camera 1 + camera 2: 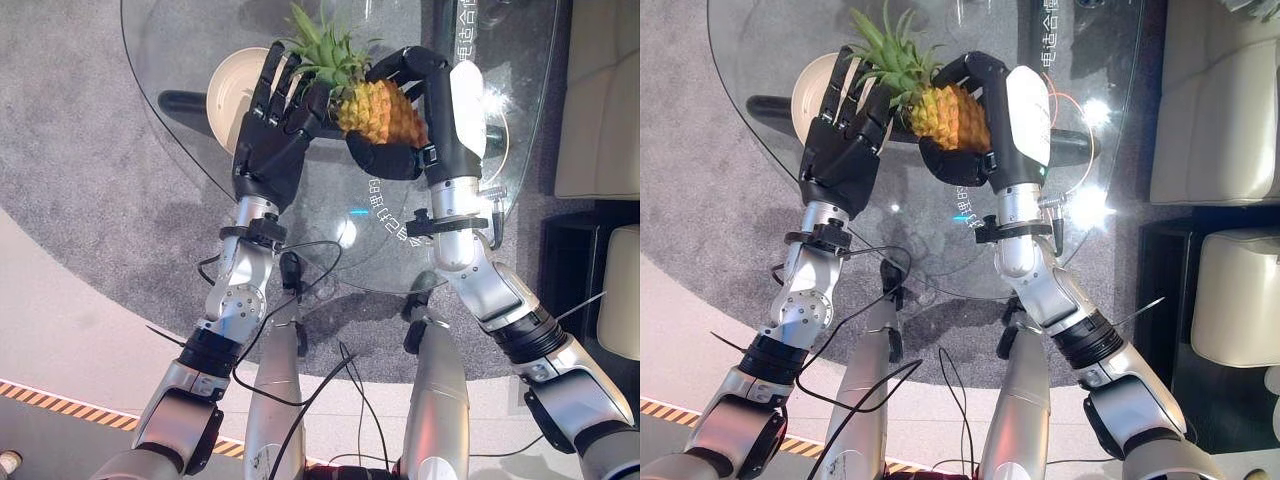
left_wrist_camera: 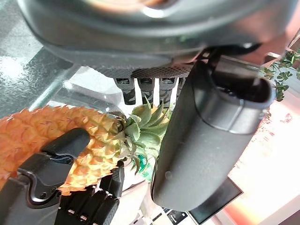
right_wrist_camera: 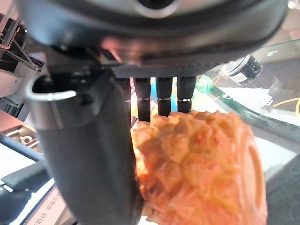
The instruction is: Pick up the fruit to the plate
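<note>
Glass table (image 1: pixel 200 60) bearing one plate (image 1: pixel 228 85); one pineapple (image 1: pixel 380 112) is gripped by the right hand (image 1: pixel 420 110), its leaves brushed by the straight-fingered left hand (image 1: pixel 270 140).

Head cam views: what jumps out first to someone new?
The pineapple, held over the glass table with the right robot hand curled round its body. The left robot hand has straight fingers up at the leafy crown. A cream plate sits just beyond the left robot hand.
</note>
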{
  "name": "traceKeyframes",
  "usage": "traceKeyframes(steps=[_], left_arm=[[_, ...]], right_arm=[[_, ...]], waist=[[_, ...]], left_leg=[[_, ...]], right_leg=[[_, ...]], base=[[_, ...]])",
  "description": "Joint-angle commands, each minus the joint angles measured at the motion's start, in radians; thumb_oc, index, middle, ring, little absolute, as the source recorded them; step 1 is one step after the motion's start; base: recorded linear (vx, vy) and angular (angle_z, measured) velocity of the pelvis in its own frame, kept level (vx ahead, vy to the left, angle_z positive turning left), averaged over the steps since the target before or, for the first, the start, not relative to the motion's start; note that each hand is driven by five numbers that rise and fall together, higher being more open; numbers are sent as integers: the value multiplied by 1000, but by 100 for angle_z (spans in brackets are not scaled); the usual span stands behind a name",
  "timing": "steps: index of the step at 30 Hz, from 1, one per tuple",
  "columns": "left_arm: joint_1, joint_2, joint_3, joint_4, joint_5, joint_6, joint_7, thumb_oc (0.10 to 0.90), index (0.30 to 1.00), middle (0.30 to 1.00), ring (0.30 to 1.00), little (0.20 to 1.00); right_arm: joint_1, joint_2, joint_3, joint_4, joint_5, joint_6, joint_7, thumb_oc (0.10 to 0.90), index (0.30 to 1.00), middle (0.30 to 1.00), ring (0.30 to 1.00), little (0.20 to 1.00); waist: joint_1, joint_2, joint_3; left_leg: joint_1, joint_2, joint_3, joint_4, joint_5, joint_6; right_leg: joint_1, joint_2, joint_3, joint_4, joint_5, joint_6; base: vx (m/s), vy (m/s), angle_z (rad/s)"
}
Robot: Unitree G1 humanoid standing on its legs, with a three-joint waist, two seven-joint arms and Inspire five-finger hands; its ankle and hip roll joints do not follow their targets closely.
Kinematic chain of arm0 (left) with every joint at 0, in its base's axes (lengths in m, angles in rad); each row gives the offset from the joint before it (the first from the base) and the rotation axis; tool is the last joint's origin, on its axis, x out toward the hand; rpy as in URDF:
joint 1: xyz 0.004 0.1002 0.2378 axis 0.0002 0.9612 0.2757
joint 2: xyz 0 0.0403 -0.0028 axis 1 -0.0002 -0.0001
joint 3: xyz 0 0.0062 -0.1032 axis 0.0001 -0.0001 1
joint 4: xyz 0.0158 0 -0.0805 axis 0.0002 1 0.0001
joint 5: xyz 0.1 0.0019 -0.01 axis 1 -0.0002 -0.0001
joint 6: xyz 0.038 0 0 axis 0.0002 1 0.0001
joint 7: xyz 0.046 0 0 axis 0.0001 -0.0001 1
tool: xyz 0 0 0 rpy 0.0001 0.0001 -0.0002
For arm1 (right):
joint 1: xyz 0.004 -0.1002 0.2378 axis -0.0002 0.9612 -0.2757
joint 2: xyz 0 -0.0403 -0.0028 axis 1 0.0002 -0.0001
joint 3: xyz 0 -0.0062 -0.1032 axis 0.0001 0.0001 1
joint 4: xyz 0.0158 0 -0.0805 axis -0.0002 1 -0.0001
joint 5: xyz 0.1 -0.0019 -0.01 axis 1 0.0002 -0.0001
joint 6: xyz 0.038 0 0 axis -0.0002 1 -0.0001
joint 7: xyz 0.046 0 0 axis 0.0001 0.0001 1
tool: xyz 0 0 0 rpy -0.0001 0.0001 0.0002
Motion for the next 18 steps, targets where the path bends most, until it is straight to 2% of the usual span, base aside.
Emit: traceKeyframes(steps=[1,18], left_arm=[[-130,8,38,-171,73,-46,-105,800,900,900,900,900],[-133,32,15,-162,86,22,-124,800,900,900,900,900]], right_arm=[[-80,-11,-79,-114,-35,-64,-66,100,300,300,300,200],[-103,-22,-49,-153,-58,-87,2,100,300,300,300,200]], waist=[[-12,35,-26],[-9,37,-26]], left_leg=[[14,35,-16,74,-70,-10],[9,36,-17,72,-67,-12]], right_leg=[[79,-53,-23,-180,141,68],[77,-51,-26,-182,141,69]], base=[[0,0,0],[0,0,0]])
